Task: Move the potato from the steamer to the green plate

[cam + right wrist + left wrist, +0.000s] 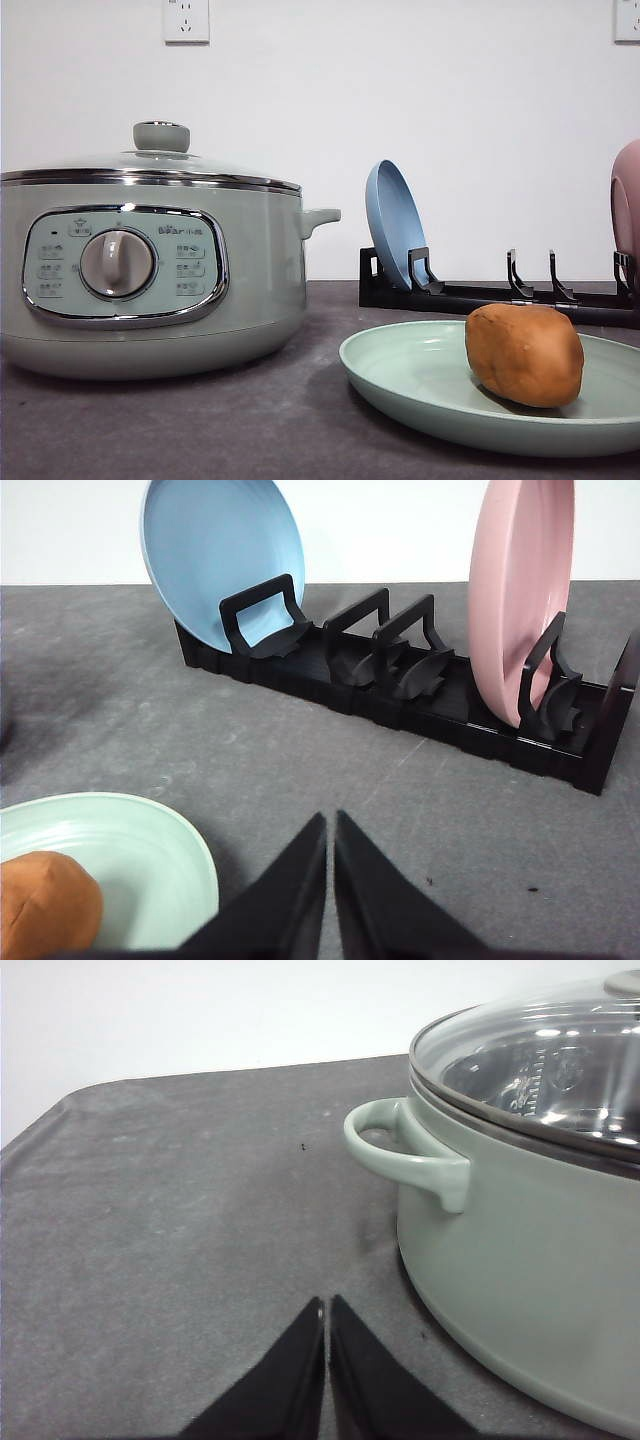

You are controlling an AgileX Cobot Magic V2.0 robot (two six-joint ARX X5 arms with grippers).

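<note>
An orange-brown potato (524, 354) lies on the green plate (410, 375) at the front right of the table; the right wrist view catches the potato (45, 902) and the plate (150, 855) too. At the left stands the pale green steamer (150, 270) with its glass lid on; its side handle and lid show beside the steamer (520, 1260) in the left wrist view. My left gripper (327, 1305) is shut, empty, low over the mat beside the steamer. My right gripper (331, 820) is shut, empty, just beside the plate's edge.
A black dish rack (500, 295) stands behind the plate, holding a blue plate (395, 225) and a pink plate (627, 205) upright. In the right wrist view the rack (400, 690) lies ahead of the fingers. Dark grey mat (180, 1230) covers the table.
</note>
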